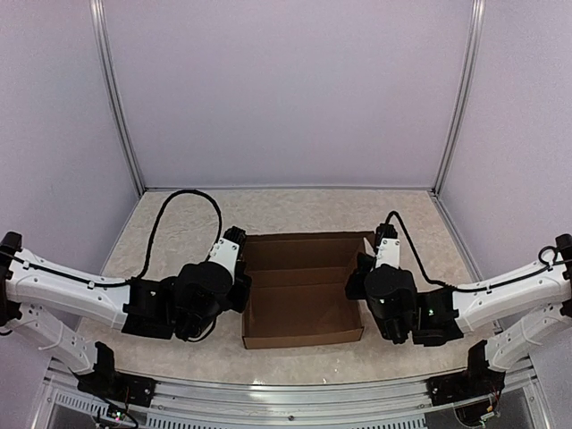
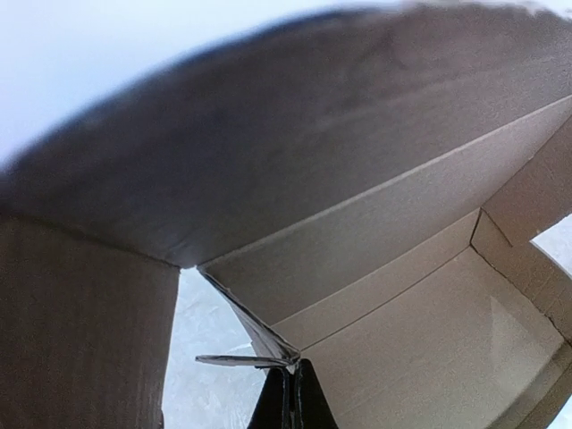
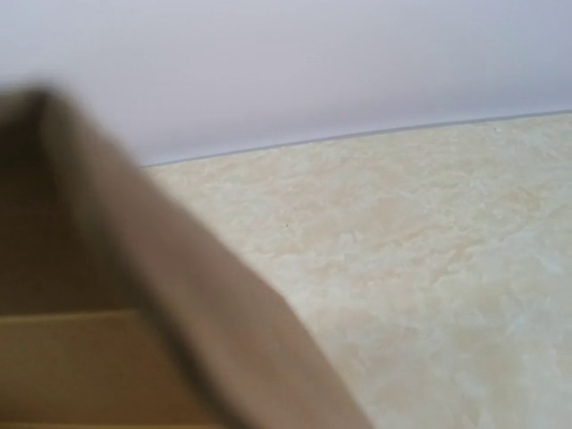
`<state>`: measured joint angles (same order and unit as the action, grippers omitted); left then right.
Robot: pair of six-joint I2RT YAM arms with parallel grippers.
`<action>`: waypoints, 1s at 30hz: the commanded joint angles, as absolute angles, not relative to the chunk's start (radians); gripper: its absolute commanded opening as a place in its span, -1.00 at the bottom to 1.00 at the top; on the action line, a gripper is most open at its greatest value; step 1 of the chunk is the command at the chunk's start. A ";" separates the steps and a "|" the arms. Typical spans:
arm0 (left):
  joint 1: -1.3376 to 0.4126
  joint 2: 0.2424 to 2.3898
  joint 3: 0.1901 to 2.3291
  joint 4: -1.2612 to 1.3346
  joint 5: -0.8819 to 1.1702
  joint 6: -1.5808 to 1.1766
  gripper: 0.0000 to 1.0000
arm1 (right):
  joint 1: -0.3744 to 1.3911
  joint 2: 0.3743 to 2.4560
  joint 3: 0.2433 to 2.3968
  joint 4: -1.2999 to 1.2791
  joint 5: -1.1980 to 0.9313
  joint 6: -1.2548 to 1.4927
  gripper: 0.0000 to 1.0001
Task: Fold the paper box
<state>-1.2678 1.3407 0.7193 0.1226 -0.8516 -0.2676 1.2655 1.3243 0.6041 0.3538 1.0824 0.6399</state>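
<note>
Paper box (image 1: 302, 304) open like a shallow tray at the middle of the table (image 1: 295, 210), far panel raised, left hand (image 2: 290, 398) clenched on its cardboard edge at the far left corner, right hand (image 1: 382, 241) beside the far right corner, its grip impossible to tell

Paper box (image 1: 302, 304): plain brown cardboard, unmarked, partly folded into shallow open-topped rectangular tray; walls raised, crease lines seen across floor; set mid-surface.
</note>
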 commanded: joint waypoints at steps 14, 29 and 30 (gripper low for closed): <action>-1.470 1.518 0.762 0.007 -1.021 -0.490 -1.00 | 1.425 1.255 0.449 0.179 1.159 0.932 -1.00; -1.439 1.646 0.756 0.296 -1.056 -0.363 -1.00 | 1.442 1.118 0.369 0.019 1.144 1.040 -1.00; -1.431 1.659 0.758 0.319 -1.034 -0.348 -1.00 | 1.441 1.111 0.361 0.008 1.143 1.054 -1.00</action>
<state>-1.4605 1.5776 0.7841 0.2058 -1.0885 -0.4267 1.4250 1.1324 0.4156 0.1146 1.2236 0.9474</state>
